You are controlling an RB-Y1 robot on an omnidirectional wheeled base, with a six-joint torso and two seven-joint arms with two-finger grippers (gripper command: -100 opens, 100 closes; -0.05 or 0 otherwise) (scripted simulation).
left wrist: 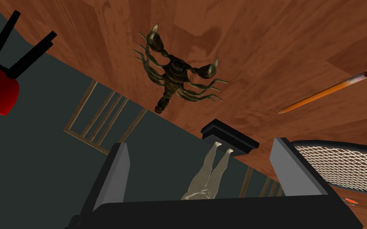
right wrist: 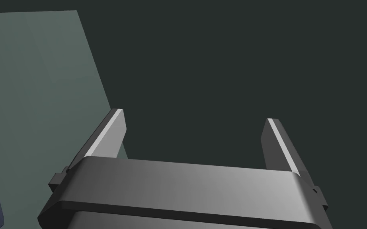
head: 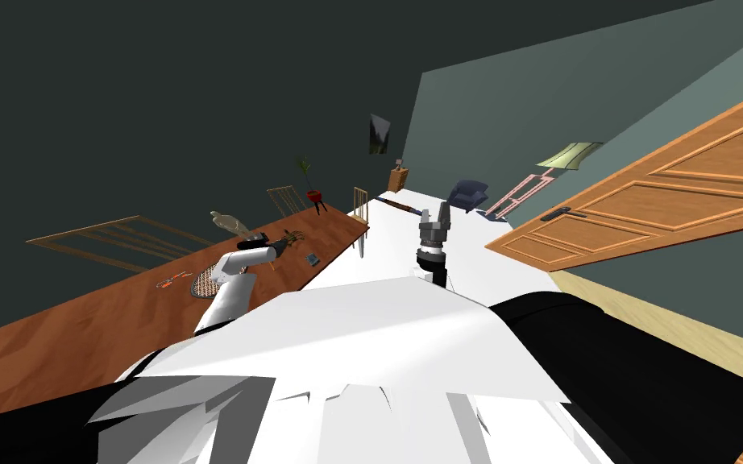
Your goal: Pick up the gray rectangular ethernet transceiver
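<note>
A small grey rectangular transceiver (head: 312, 259) lies on the brown wooden table (head: 80, 330), near its right end and front edge. My left gripper (head: 284, 242) hovers over the table a little left of it and beyond it. That left gripper (left wrist: 200, 143) is open, with nothing between its fingers. Ahead of it lie a dark scorpion figure (left wrist: 178, 79) and an orange pencil (left wrist: 324, 92). My right gripper (head: 440, 216) is raised off the table's right end. The right gripper (right wrist: 192, 115) is open and empty.
A pale figurine on a black base (left wrist: 229, 137) stands at the table's far edge. A mesh racket-like object (left wrist: 338, 167) lies beside my left gripper. Wooden chairs (head: 285, 197) line the far side. An orange wooden door (head: 644, 209) stands open on the right.
</note>
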